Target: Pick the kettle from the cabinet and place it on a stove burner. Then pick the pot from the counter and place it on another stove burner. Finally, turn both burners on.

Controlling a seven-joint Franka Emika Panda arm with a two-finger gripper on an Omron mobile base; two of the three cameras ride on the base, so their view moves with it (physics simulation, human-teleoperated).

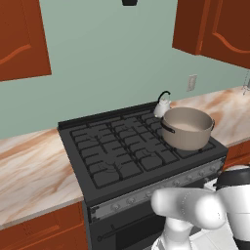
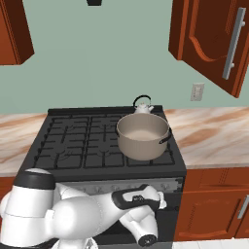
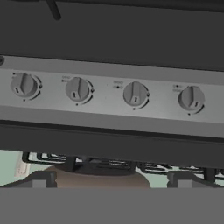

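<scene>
The small white kettle [image 1: 162, 107] [image 2: 144, 108] stands on the back right burner of the black range [image 1: 97, 146] [image 2: 73, 141]. Just in front of it, the wide grey-beige pot [image 1: 187, 128] [image 2: 143, 135] rests on the front right burner. My arm is bent low in front of the range. In the hand view, which is rolled upside down, my gripper [image 3: 111, 181] faces the silver knob panel at close range. Its dark fingertips [image 3: 41, 179] stand wide apart with nothing between them. Several knobs [image 3: 134, 94] sit in a row, with the pot's underside [image 3: 96, 177] and the grates beyond them.
The cabinet with the silver bar handle [image 2: 228, 44] hangs ajar above the right counter [image 2: 214, 136]. More marble counter [image 1: 29, 171] lies left of the range. A wall outlet [image 2: 197, 91] is behind the counter. The left burners [image 1: 102, 151] are bare.
</scene>
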